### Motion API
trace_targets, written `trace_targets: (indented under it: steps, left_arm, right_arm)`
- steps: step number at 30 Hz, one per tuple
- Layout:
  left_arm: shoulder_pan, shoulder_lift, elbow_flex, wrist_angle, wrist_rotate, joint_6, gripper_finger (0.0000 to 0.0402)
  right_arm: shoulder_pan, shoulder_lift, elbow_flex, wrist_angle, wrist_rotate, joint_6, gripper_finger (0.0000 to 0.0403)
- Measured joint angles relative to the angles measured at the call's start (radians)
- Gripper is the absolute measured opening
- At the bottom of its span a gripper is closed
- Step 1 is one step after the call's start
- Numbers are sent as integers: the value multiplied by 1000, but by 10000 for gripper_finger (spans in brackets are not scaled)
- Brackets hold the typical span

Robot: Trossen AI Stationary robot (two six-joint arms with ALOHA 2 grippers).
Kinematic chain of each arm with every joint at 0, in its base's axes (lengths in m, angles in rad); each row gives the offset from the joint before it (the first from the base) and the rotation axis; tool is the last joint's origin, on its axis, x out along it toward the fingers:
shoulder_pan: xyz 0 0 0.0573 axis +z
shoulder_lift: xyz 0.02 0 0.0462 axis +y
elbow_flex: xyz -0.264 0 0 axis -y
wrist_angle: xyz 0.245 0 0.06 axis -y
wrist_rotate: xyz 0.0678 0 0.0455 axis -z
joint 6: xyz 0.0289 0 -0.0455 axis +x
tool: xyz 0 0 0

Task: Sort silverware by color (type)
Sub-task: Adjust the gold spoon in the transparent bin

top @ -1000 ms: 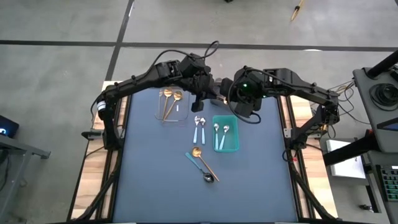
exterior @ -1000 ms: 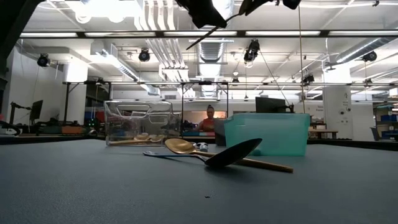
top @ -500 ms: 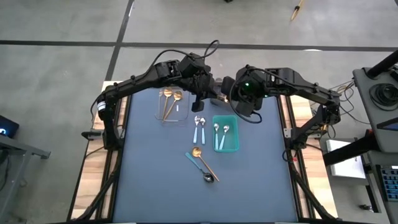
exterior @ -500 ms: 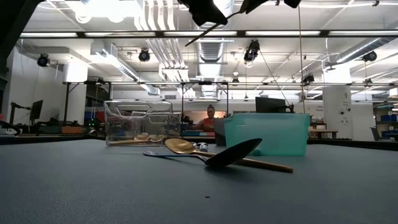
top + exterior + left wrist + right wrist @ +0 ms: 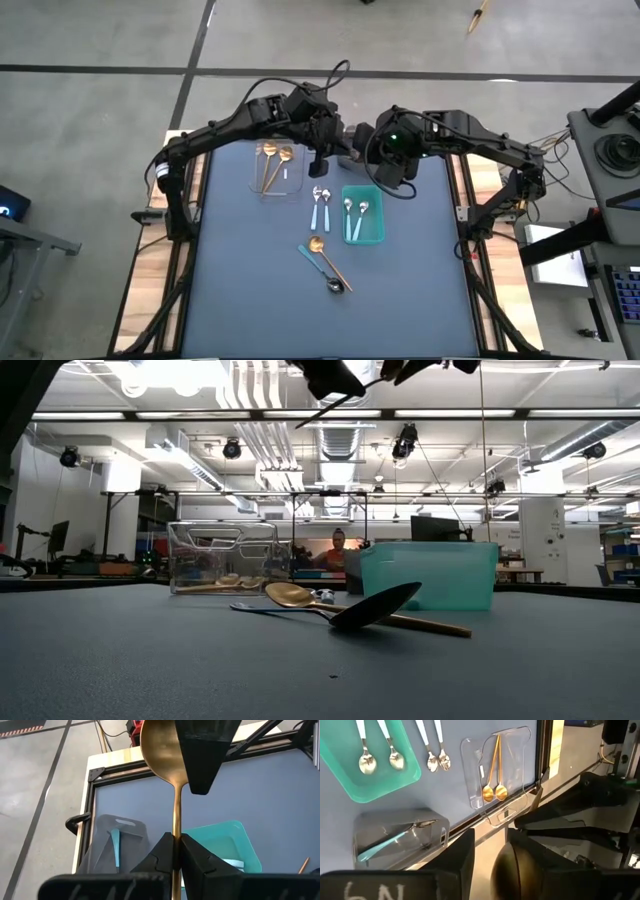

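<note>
Right pincer [image 5: 490, 851] has parted off gold spoon [image 5: 170, 780]; left pincer [image 5: 176, 851] stays clamped.

Gold spoon [image 5: 161, 750] in black left claw [image 5: 175, 851]. Teal bin [image 5: 364, 233] holds silver, light-blue-handled spoons [image 5: 355, 214]. Table [image 5: 250, 280] surface dark blue-grey.

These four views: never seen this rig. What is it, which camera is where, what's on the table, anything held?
Two dark robot arms work at a table, each ending in a two-finger pincer. One camera looks straight down, one sits at table height, and one rides on each wrist. The left pincer is shut on a gold spoon, held up over the table's far end. The right pincer is beside it, holding nothing visible. On the table: a clear bin with two gold spoons, a teal bin with two blue-handled spoons, a grey bin, and loose spoons.
</note>
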State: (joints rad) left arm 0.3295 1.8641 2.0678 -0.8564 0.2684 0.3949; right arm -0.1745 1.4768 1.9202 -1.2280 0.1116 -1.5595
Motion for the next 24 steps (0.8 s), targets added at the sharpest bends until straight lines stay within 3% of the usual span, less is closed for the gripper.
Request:
trace_targets:
  steps: [18,24]
  left_arm:
    - [34,-28,0,-37,-2,-23,0]
    - [79,-29,0,-214,-189,-143,0]
  right_arm:
    - [-2,-25,0,64,2,58,132]
    - [-3,-53,0,105,84,115,132]
